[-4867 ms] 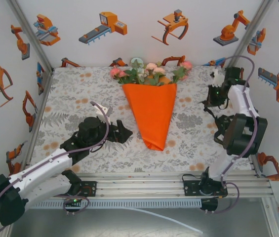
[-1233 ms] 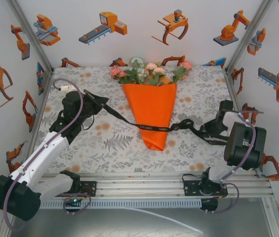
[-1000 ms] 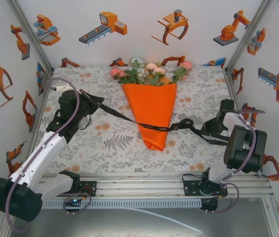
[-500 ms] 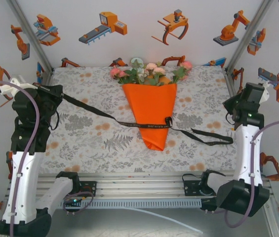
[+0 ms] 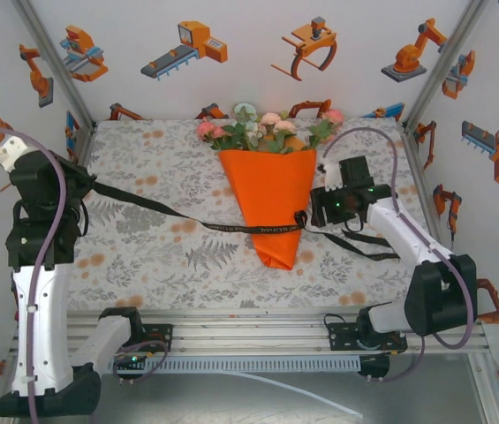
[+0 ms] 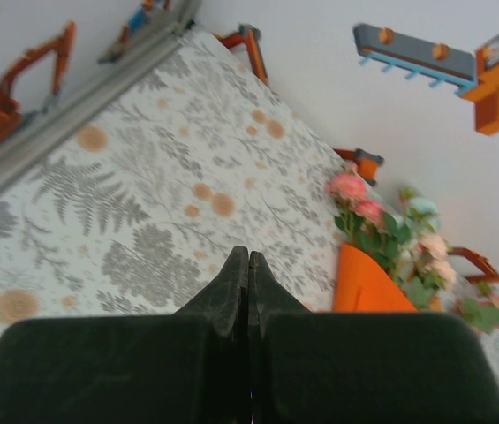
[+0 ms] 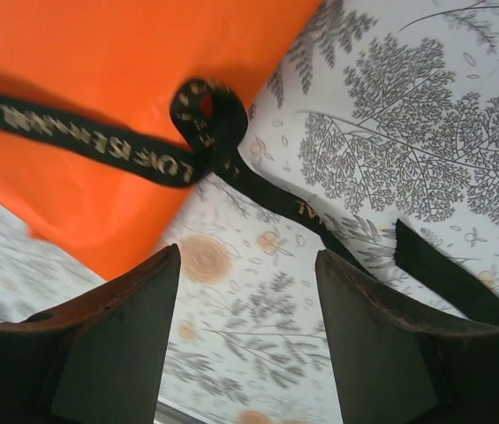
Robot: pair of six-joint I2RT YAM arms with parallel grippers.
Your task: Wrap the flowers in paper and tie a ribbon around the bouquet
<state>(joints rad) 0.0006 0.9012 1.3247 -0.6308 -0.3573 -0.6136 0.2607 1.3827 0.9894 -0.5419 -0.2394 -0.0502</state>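
Note:
The bouquet [image 5: 273,199] lies mid-table, an orange paper [image 7: 99,71] cone with its tip toward me and the flowers [image 5: 267,131] at the far, wide end. A black ribbon [image 5: 178,215] crosses the cone's lower part and loops into a knot [image 7: 200,115] at its right edge. The ribbon's free tail [image 5: 368,252] trails right on the cloth. My left gripper [image 5: 83,182] is raised at the far left, shut on the ribbon's taut left end; its fingertips [image 6: 248,258] are pressed together. My right gripper [image 5: 317,208] hovers open just right of the knot, with only tablecloth between its fingers [image 7: 134,336].
A grey floral tablecloth [image 5: 143,256] covers the table. Walls with robot pictures close in the left, back and right, with metal corner posts [image 5: 55,62]. An aluminium rail [image 5: 249,322] runs along the near edge.
The right gripper let go of the ribbon's right end, rose, then swung in beside the knot. The left gripper pulled the left end up and to the left, drawing the ribbon taut.

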